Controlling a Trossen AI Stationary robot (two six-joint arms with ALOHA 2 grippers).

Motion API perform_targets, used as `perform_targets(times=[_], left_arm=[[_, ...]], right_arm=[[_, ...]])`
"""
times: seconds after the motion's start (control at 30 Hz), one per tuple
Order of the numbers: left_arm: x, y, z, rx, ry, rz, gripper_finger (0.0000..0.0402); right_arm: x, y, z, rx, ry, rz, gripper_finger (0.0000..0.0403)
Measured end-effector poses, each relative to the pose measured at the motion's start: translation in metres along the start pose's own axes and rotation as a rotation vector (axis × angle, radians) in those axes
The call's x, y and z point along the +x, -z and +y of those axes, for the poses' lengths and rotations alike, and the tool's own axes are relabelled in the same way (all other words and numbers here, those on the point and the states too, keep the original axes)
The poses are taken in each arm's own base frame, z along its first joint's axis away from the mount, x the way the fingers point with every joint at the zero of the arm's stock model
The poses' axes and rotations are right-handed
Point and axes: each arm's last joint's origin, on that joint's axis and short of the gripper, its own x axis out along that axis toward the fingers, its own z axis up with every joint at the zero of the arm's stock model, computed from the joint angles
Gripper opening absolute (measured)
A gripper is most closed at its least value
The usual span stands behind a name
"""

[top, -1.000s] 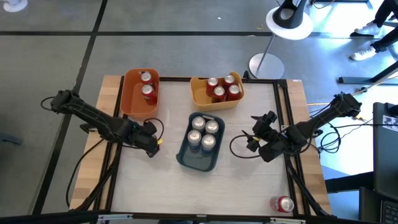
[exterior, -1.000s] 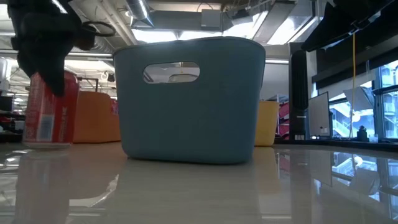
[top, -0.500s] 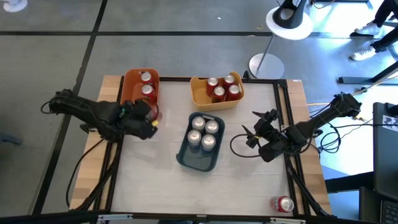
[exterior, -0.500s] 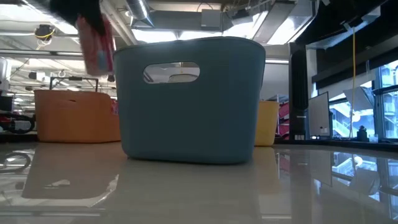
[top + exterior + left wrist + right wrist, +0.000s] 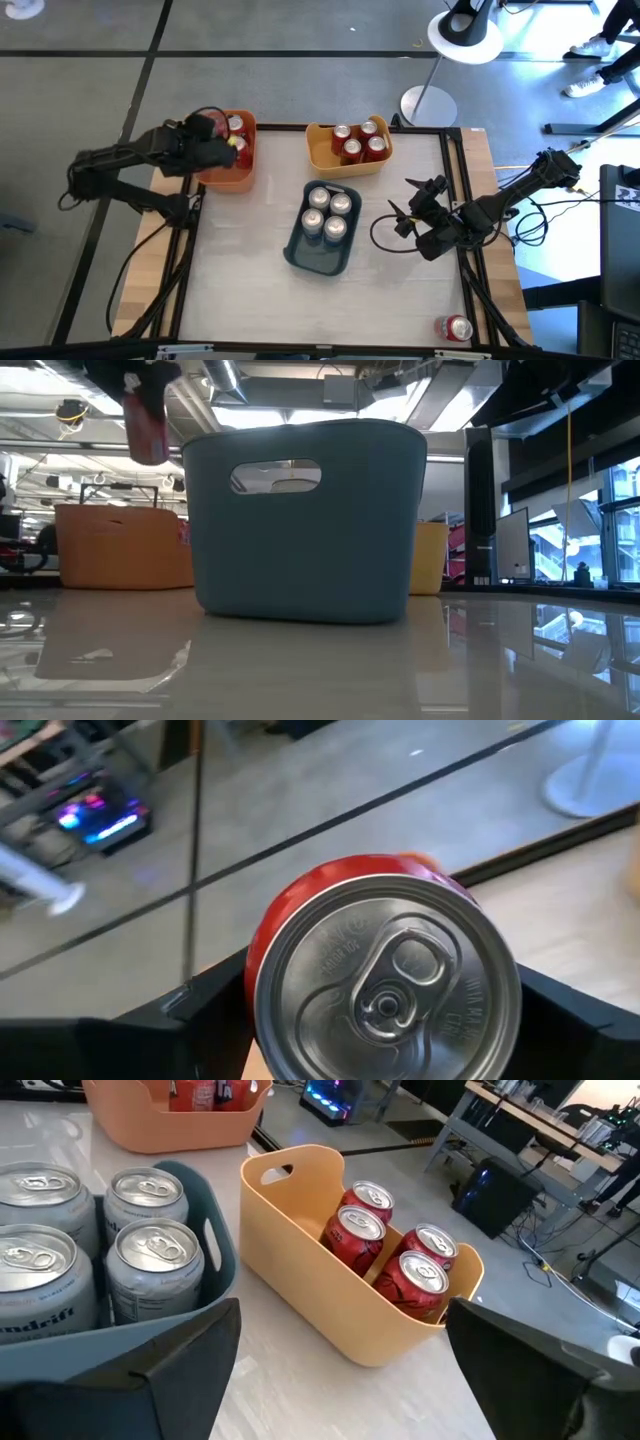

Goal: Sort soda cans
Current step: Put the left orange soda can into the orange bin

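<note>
- Four silver cans [image 5: 327,212] sat in the blue-grey bin [image 5: 298,255]; four red in the yellow bin [image 5: 322,157].
- Left tool [image 5: 212,143] gripped a red can [image 5: 385,982] over the orange bin [image 5: 228,178].
- Right tool [image 5: 411,212] waited open.
- One stray can [image 5: 455,327] remained at the bench [image 5: 240,300] edge.

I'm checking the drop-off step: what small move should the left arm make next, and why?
Probably lower the red can, then release: the left gripper holds it above the orange bin, which already has two red cans. The right gripper waits open.
</note>
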Motion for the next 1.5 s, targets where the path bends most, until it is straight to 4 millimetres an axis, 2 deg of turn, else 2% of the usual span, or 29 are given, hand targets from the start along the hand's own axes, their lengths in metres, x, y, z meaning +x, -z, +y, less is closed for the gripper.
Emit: perform_targets(times=[0.17,0.3,0.53,0.87,1.07,1.27,1.5], left_arm=[[0.027,0.0,0.0,-0.018,-0.054,0.108,0.03],[0.051,-0.004,-0.003,-0.048,-0.008,0.172,0.0301],[0.09,-0.007,-0.003,-0.052,-0.07,0.228,0.0301],[0.143,0.011,-0.023,-0.06,-0.126,0.378,0.0301],[0.173,0.022,-0.029,-0.088,-0.154,0.461,0.0301],[0.192,0.03,-0.027,-0.119,-0.186,0.467,0.0301],[0.191,0.036,-0.027,-0.121,-0.105,0.546,0.0302]], right_arm=[[0.0,0.0,0.0,-0.008,0.001,0.001,0.0353],[0.0,0.0,0.0,-0.01,0.0,0.002,0.0353],[0.0,0.001,0.001,-0.011,-0.037,0.038,0.0353],[0.007,0.017,0.006,-0.003,-0.045,0.046,0.0353],[0.008,0.021,0.006,0.011,-0.039,0.052,0.0353],[0.008,0.022,0.006,0.011,-0.05,0.063,0.0353],[0.008,0.022,0.006,0.012,-0.052,0.065,0.0353]])
